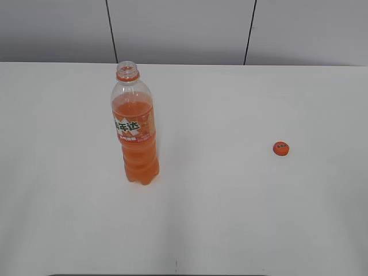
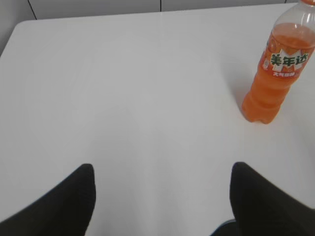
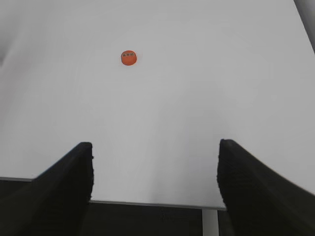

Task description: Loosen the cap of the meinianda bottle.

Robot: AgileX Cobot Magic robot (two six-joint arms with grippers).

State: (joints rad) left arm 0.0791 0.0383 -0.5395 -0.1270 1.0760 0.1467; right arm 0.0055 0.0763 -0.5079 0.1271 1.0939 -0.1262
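Note:
The meinianda bottle (image 1: 135,135) stands upright on the left of the white table, its neck open with no cap on it. It also shows in the left wrist view (image 2: 278,69) at the top right. The orange cap (image 1: 280,148) lies alone on the table at the right, far from the bottle; it also shows in the right wrist view (image 3: 128,57). My left gripper (image 2: 162,169) is open and empty, above bare table left of the bottle. My right gripper (image 3: 155,147) is open and empty, back over the table's front edge. Neither gripper shows in the exterior view.
The white table (image 1: 230,201) ends at a grey panelled wall (image 1: 184,29) at the back. Its front edge (image 3: 157,202) shows in the right wrist view, with dark floor below.

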